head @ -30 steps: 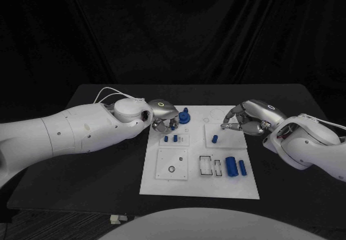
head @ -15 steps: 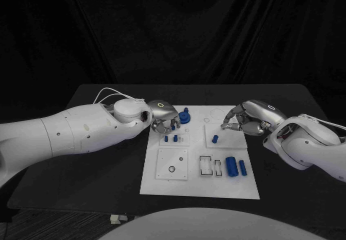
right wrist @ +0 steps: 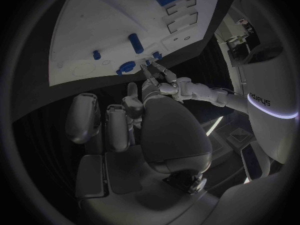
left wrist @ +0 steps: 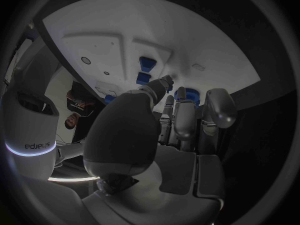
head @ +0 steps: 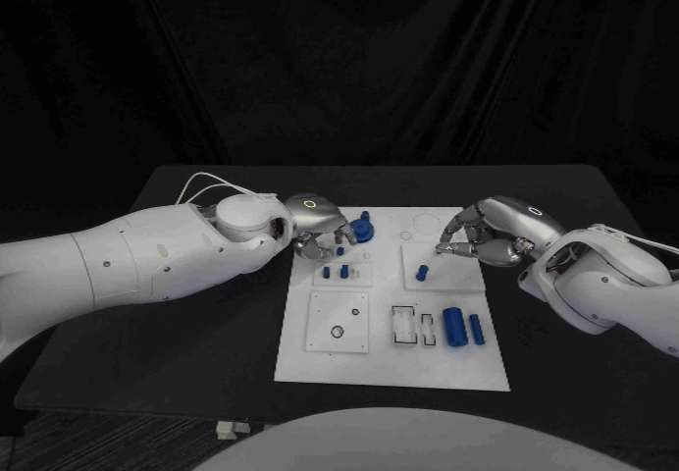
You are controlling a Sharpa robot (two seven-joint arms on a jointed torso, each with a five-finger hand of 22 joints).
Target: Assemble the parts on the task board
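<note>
- One task board (head: pixel 354 353), a white plate, lies in the middle of the black table (head: pixel 184 324).
- Two raised white tiles sit across the board's middle band; a third lies at the board's 7 o'clock, carrying a small dark ring (head: pixel 337 332).
- Two small blue pegs (head: pixel 334 272) stand side by side on the left middle tile; one blue peg (head: pixel 425 272) stands on the right middle tile.
- One blue toothed piece (head: pixel 362 229) stands at the board's far edge, about 11 o'clock.
- Two blue cylinders lie at the board's 4 o'clock: a thick one (head: pixel 454 327) and a thin one (head: pixel 477 330) just beside it, next to two outlined slots.
- Writing: the right wrist view shows dark lettering on the robot's white body above a glowing ring; it seems to read "sharpa".
- Left hand (head: pixel 320 231) hovers palm-down over the board's 10 o'clock corner, near the toothed piece; its fingers (left wrist: pixel 181 117) are curled downward close together, and I cannot tell whether they hold anything.
- Right hand (head: pixel 474 235) hangs over the right tile at 2 o'clock, fingers bent toward the board above the single peg; whether it pinches anything cannot be told.
</note>
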